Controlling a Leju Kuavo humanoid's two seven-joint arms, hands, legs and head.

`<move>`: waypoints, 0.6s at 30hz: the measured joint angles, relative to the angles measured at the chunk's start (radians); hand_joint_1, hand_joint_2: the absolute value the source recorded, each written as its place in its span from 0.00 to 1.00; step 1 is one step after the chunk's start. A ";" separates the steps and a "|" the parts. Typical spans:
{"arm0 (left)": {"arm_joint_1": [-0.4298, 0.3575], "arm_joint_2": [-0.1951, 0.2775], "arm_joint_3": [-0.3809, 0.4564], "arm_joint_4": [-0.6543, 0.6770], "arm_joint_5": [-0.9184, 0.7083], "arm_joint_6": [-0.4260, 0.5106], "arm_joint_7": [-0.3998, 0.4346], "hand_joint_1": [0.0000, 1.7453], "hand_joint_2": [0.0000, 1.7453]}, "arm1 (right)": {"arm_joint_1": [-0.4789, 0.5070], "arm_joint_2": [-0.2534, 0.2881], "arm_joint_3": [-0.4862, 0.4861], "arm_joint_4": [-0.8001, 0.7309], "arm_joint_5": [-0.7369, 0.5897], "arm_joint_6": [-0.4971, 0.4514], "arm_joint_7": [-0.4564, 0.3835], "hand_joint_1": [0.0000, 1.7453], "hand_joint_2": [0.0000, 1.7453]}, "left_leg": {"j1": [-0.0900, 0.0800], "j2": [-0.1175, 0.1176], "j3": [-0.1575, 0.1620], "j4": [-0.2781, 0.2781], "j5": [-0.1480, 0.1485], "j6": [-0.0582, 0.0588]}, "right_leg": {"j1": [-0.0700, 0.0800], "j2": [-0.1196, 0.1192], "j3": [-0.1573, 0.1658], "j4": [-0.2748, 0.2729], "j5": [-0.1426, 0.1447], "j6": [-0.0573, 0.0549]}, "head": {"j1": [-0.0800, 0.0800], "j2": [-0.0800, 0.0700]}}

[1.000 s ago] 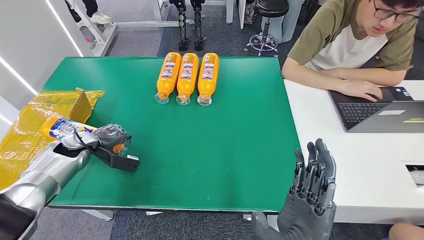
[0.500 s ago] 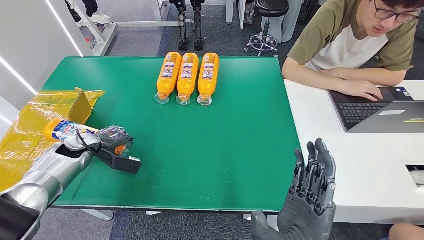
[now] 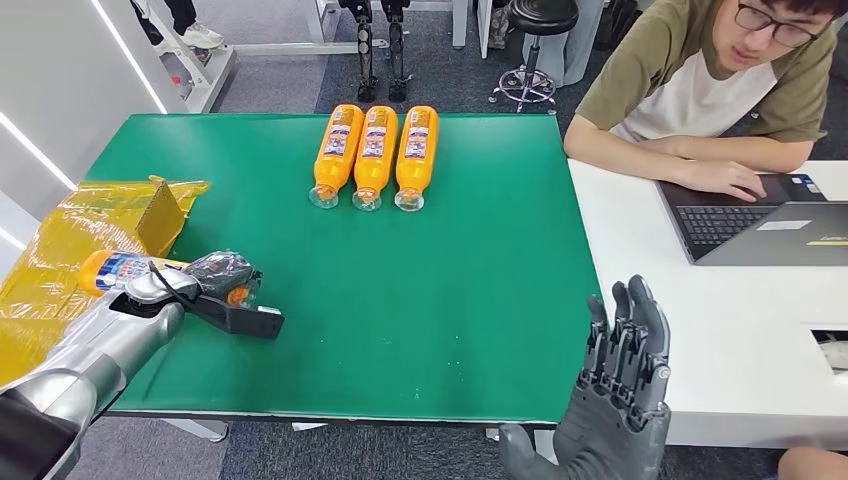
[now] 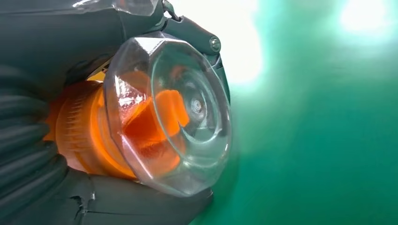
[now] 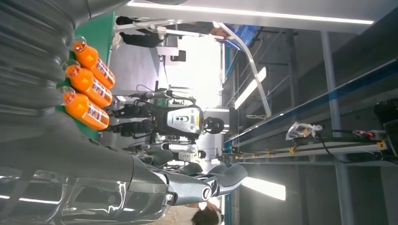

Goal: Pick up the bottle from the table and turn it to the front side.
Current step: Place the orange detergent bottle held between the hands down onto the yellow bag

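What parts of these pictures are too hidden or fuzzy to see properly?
- Held bottle, head view: the left hand covers its neck, so its facing side cannot be told.
- Same bottle, left wrist view: the hand hides the label.
- Three lying bottles: label print too small to read.
- Right hand, head view: cut off by the bottom edge.
- Green table, left wrist view: blurred, glare-washed.

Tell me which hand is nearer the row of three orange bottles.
Left. The left hand holds a bottle at the table's left edge, nearer the three orange bottles; the right hand hovers off the front right corner.
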 joint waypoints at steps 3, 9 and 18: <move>0.011 0.005 0.009 0.006 0.003 0.021 0.094 1.00 1.00 | 0.000 0.001 -0.002 0.000 0.010 0.000 0.002 0.00 1.00 | 0.000 0.000 0.000 0.000 0.000 0.000 | 0.000 0.000 0.000 0.000 0.000 0.000 | 0.000 0.000; 0.023 0.021 0.031 0.017 0.004 0.022 0.139 1.00 1.00 | 0.000 0.001 -0.002 0.000 0.011 0.000 0.003 0.00 1.00 | 0.000 0.000 0.002 0.000 0.001 -0.001 | 0.000 0.000 0.001 0.001 0.000 0.000 | 0.000 0.000; 0.033 0.039 0.057 0.021 -0.002 0.022 0.157 1.00 1.00 | -0.002 0.001 -0.001 0.010 -0.011 -0.016 -0.014 0.00 1.00 | 0.000 0.000 0.003 0.000 0.001 -0.001 | 0.000 0.000 0.001 0.001 0.000 -0.001 | 0.000 0.000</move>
